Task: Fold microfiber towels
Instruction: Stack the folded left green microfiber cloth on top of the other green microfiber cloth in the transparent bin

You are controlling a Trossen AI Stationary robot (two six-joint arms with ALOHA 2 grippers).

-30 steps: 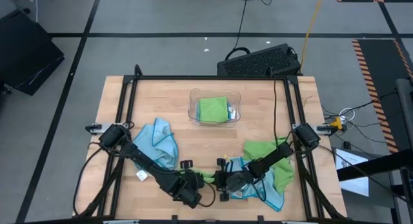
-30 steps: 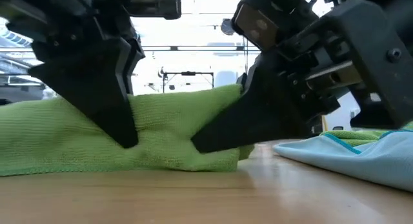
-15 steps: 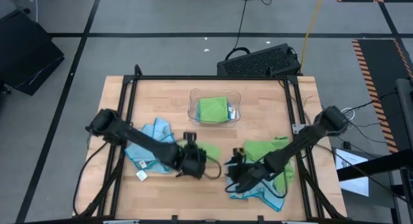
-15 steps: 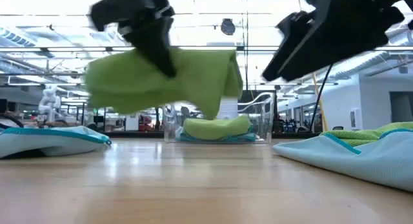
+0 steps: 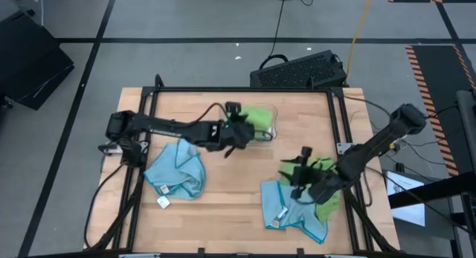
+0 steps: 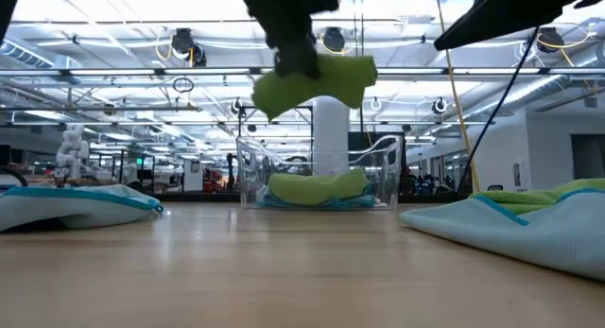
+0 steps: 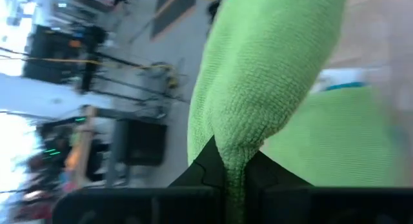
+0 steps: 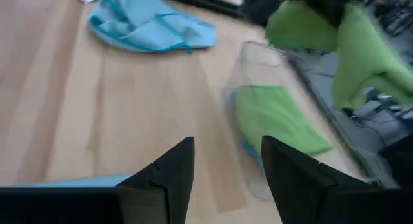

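My left gripper (image 5: 239, 131) reaches across from the table's left and is shut on a folded lime green towel (image 5: 259, 117). It holds the towel in the air over the clear tray (image 5: 271, 131). In the low view this towel (image 6: 317, 80) hangs above the tray (image 6: 248, 177), where another folded green towel (image 6: 317, 186) lies on a blue one. My right gripper (image 5: 291, 174) hovers open with nothing between its fingers, above a heap of green (image 5: 321, 185) and blue (image 5: 286, 210) towels at the near right. A further blue towel (image 5: 177, 167) lies crumpled at the left. My left gripper pinches a bunched edge of the folded green towel (image 7: 235, 161) between its two fingers, several layers thick. The fingers come from the table's left, slanting somewhat downward. The towel is lifted clear and juts out past the fingertips above the tray.
A black frame (image 5: 149, 109) runs around the wooden table. A small white tag (image 5: 163, 202) shows near the left blue towel. Bare wood lies in the middle and along the near edge (image 5: 223, 221).
My left gripper has lifted the folded green towel off the table's near middle and carried it up and toward the far edge, to above the tray. My right gripper has opened, let go of that towel, risen and drawn back toward the right.
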